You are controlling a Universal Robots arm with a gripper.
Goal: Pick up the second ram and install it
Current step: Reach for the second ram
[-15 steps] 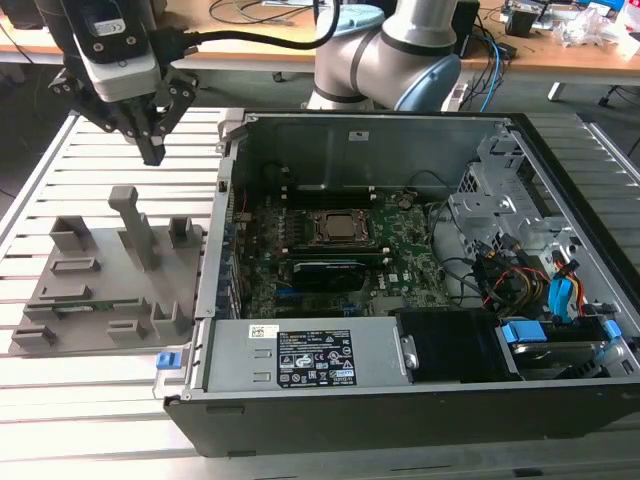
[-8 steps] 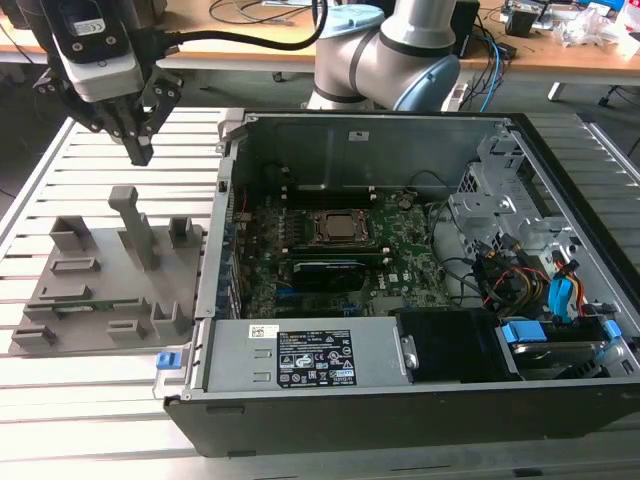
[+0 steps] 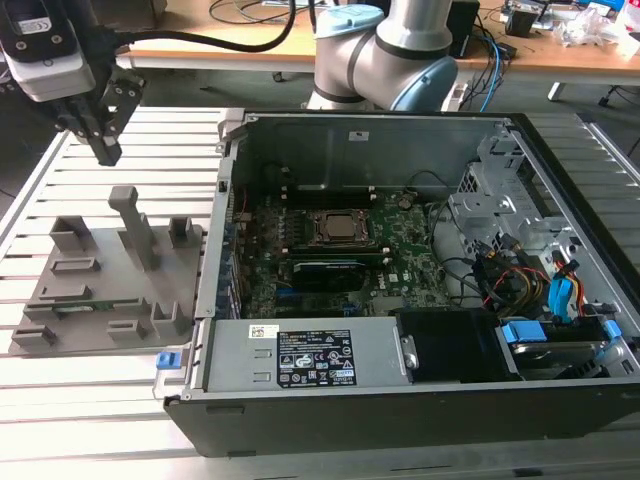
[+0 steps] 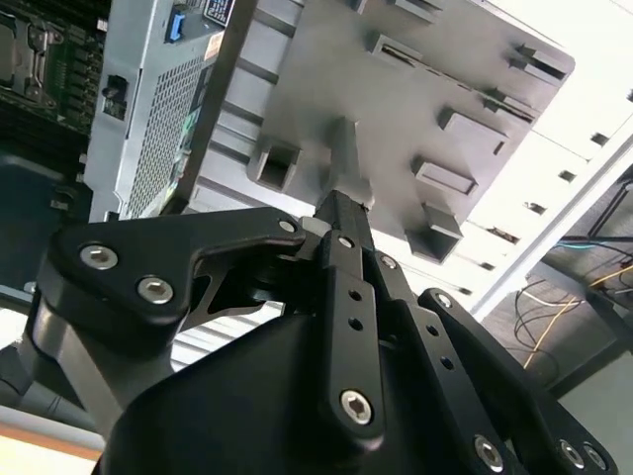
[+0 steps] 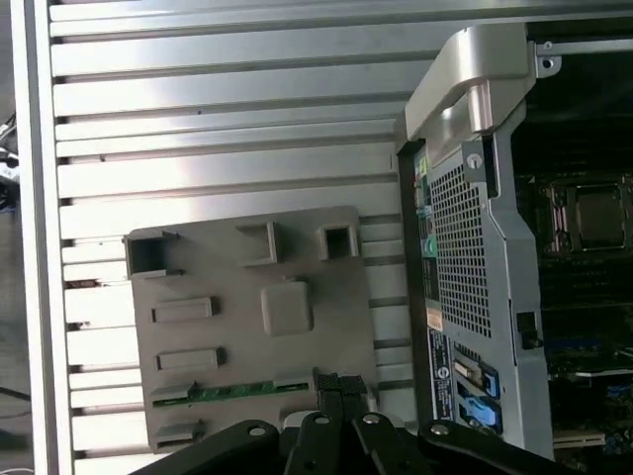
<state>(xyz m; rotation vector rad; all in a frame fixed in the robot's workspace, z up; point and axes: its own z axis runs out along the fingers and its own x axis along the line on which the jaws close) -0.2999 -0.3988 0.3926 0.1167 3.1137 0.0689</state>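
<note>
Exterior view: pincer (image 3: 106, 152) hangs high over the grey fixture (image 3: 105, 262), well apart from it, tips pointing down. Can't tell which part of the fixture it's over.
Pincer state: narrow. Tips look pressed together w/ nothing btwn them, so it carries nothing.
Second ram (image 5: 247, 388): thin green stick in a slot along one long edge of the fixture, the edge nearest the ext. camera. It's untouched and not lifted. In first wrist view it shows just beside the pincer tips, but the height gap can't be judged there.
Fixture: lies flat on the slatted desk (image 3: 100, 410), just beside the open PC case (image 3: 350, 150), on the exterior view's left of it.
Post (image 3: 135, 225): tall upright at mid-fixture, near the ram's slot.
Motherboard (image 3: 400, 255): inside the case, beside the fixture. Can make out the ram slots by the CPU socket.
Step, my read: approach for the pick. Grasp not made, install not begun.
Doing it well (judgement):
- Pincer needs to open wide enough before going down. Shut tips would only knock the stick's top edge.
- Set the fingers across the stick's two flat faces at approx. mid-length so it hangs level.
- Keep clear of the post and slot walls on the way in.
- Squeeze moderately, since the board is thin and prob. flexes. Avoid pressing on the chips.
- Lift straight out of the fixture slot w/o twisting, else it may bind.
</note>
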